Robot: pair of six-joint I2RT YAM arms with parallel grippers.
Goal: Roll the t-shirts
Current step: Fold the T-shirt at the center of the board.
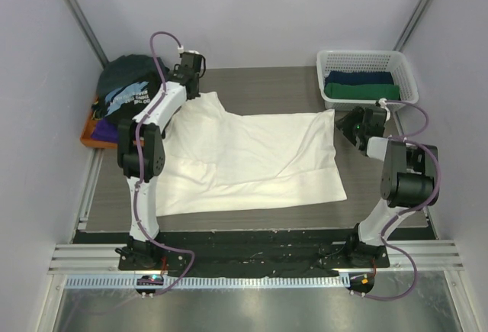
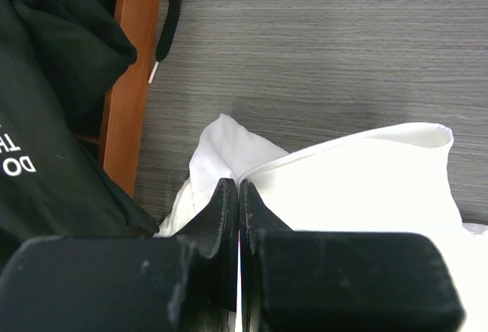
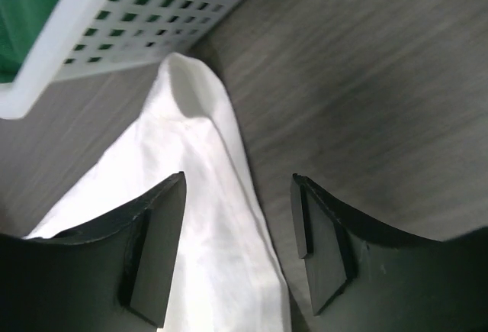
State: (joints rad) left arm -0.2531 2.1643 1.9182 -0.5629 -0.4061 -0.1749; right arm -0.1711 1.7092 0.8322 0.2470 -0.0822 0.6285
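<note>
Cream-white t-shirt [image 1: 252,160], plain, on grey wood-grain tabletop [image 1: 274,88]. To its right: white lattice basket [image 1: 366,60] with green t-shirt [image 1: 366,92] and navy t-shirt [image 1: 351,78]. To its left: orange tray [image 1: 88,138] and black t-shirt with pale-blue print [image 1: 123,92].

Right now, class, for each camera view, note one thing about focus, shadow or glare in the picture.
Top external: evenly lit, sharp, the cream-white cotton t-shirt bright with faint fold shading; left wrist: grey wood-grain table crisp, soft shadow beyond the shirt; right wrist: white plastic lattice basket out of focus.
</note>
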